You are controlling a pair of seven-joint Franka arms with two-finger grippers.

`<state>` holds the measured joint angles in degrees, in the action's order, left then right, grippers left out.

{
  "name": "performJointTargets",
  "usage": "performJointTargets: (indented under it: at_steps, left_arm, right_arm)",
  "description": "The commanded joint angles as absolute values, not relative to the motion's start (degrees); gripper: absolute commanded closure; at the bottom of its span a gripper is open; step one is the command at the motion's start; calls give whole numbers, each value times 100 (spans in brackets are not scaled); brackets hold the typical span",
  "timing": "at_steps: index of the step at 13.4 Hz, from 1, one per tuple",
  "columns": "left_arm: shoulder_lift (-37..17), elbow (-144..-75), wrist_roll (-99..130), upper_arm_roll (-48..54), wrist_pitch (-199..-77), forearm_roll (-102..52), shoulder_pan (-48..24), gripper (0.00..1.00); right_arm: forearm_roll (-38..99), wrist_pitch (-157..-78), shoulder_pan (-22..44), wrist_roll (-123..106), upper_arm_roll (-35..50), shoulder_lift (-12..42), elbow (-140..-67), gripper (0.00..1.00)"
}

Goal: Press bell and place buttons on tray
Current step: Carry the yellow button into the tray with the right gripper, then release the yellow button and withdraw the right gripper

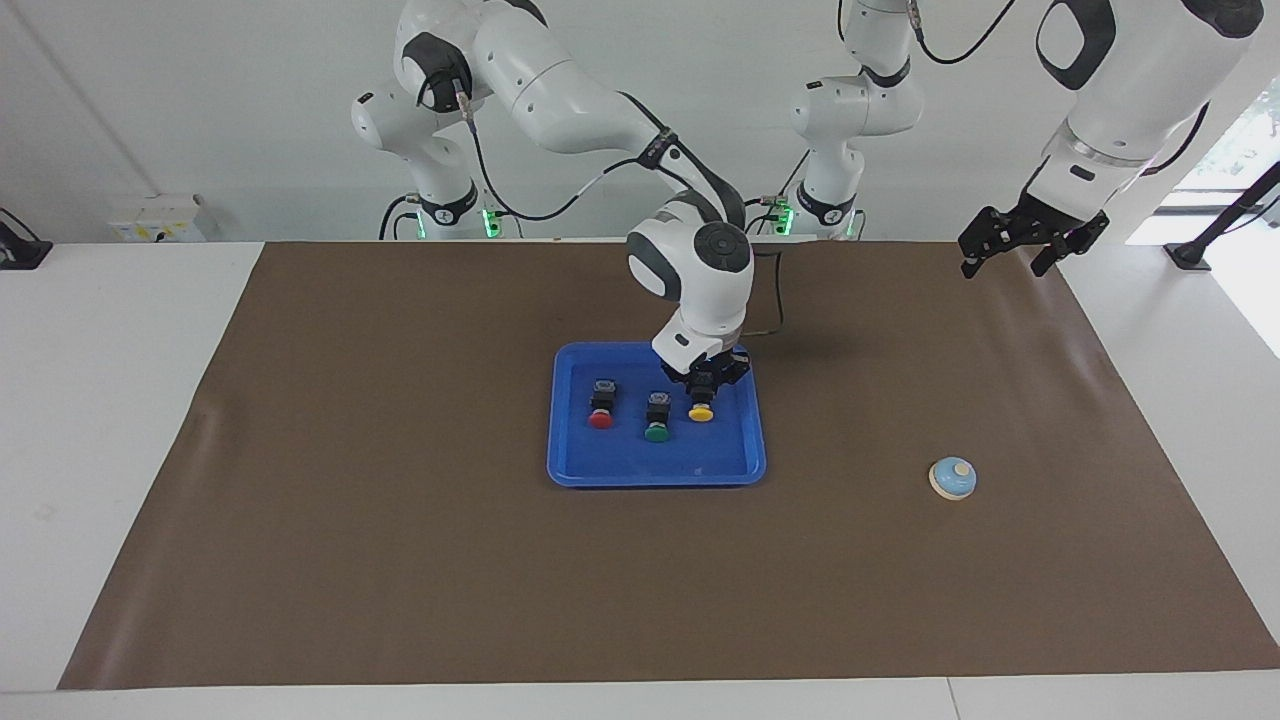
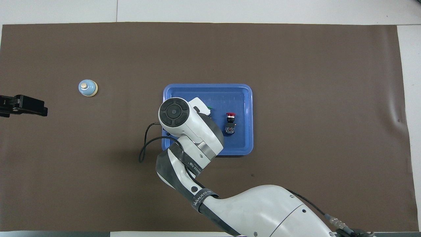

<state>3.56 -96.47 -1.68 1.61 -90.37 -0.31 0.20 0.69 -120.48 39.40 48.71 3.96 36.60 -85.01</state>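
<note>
A white bench (image 1: 120, 420) stood against a pale wall, most of its top covered by a brown mat (image 1: 400, 560). Near the middle of the mat lay the blue tray (image 1: 655, 470), with all three buttons on it, lying on their sides with caps pointing away from the robots. The red button (image 1: 601, 405) lay toward the right arm's end of the tray, the green button (image 1: 657, 417) beside it in the middle, and the yellow button (image 1: 701, 404) toward the left arm's end, slightly nearer the robots than the green one.

The right end effector (image 1: 705, 385) was down in the tray at the black body of the yellow button; whether its fingers were clamped on the body or already parted could not be told. In the overhead view the right arm's wrist hid the yellow button and most of the green one; a strap on that arm's forearm carried white lettering beginning "WANJEED" (image 2: 201, 197), the rest unreadable.

The bell (image 1: 953, 478) sat on the mat toward the left arm's end, well apart from the tray. The left end effector (image 1: 1005, 255) waited over the middle of the mat's edge at the left arm's end, fingers spread apart and holding nothing.
</note>
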Motion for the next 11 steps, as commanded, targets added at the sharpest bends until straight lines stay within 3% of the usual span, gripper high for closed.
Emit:
performJointTargets:
  at_steps: [1,7,11]
  left_arm:
    - [457,-9738,-176,123,-9044,-53,0,0]
    - [457,-9738,-176,123,-9044,-61,-9,0]
    - [457,-9738,-176,123,-9044,-53,-9,0]
  right_arm:
    - [149,-11972,3850,4966,352,3429,-8587,0]
    - [149,-11207,2288,4651,352,2278,-8561,0]
    - [141,-10259,1084,2975,343,1610,-8552,0]
